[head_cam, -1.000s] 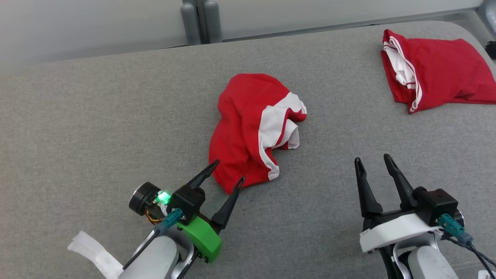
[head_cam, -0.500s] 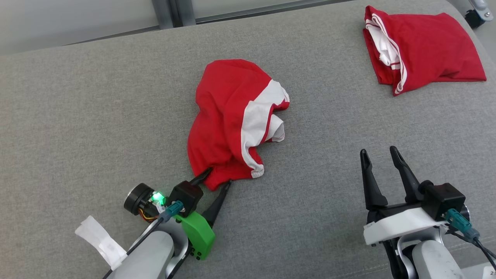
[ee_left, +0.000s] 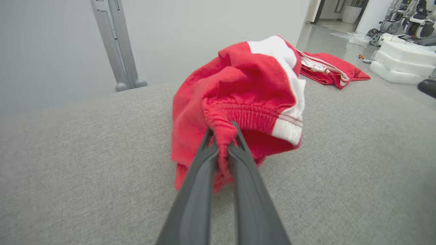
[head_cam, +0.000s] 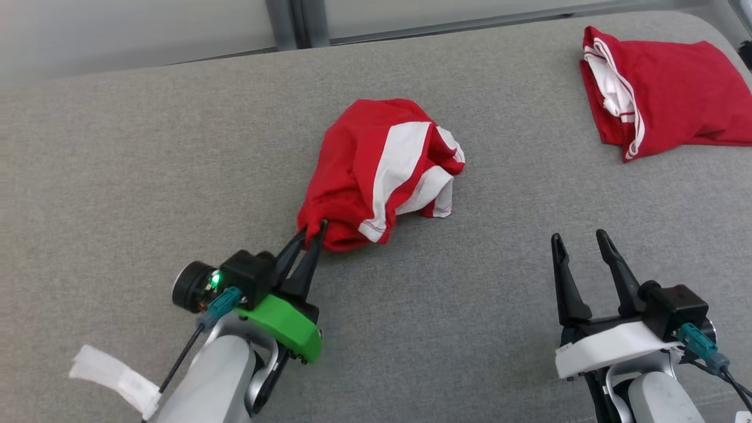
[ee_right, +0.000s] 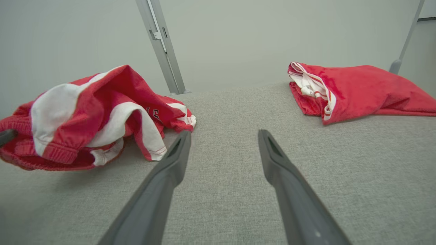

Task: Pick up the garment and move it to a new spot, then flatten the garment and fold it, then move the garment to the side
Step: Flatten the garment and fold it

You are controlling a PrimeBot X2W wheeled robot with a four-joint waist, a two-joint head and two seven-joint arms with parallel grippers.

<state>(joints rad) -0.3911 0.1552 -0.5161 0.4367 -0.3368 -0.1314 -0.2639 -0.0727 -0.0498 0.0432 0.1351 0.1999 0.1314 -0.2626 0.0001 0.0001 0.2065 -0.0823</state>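
1. The garment (head_cam: 376, 170), red with broad white stripes, lies crumpled in a heap near the middle of the grey cloth-covered table (head_cam: 117, 176). Its near end, at the elastic waistband, is pinched up off the cloth.
2. The heap is folded over itself, so its shape and underside are hidden. In the right wrist view a few dark characters sit on the red cloth (ee_right: 152, 111), too small and creased to read.
3. The left gripper (head_cam: 314, 232) reaches in from the lower left, low over the table and angled up and to the right. Its fingers are drawn narrow and clamp a bunched fold of the waistband (ee_left: 223, 132), with red cloth squeezed between them along their length.
4. That arm's wrist carries a green part (head_cam: 285, 326) with a lit green light (head_cam: 215, 279) beside it. A strip of white tape (head_cam: 114, 376) hangs off the forearm, which the bottom edge cuts off.
5. The right gripper (head_cam: 578, 236) hangs at the lower right, well apart from the garment, fingers spread wide and holding nothing. They point away over bare cloth.
6. A second red garment (head_cam: 670, 94) with white trim lies folded at the table's far right corner, cut off by the frame edge in the head view.
7. Behind the table stand a pale wall and a grey post (ee_left: 117, 44).
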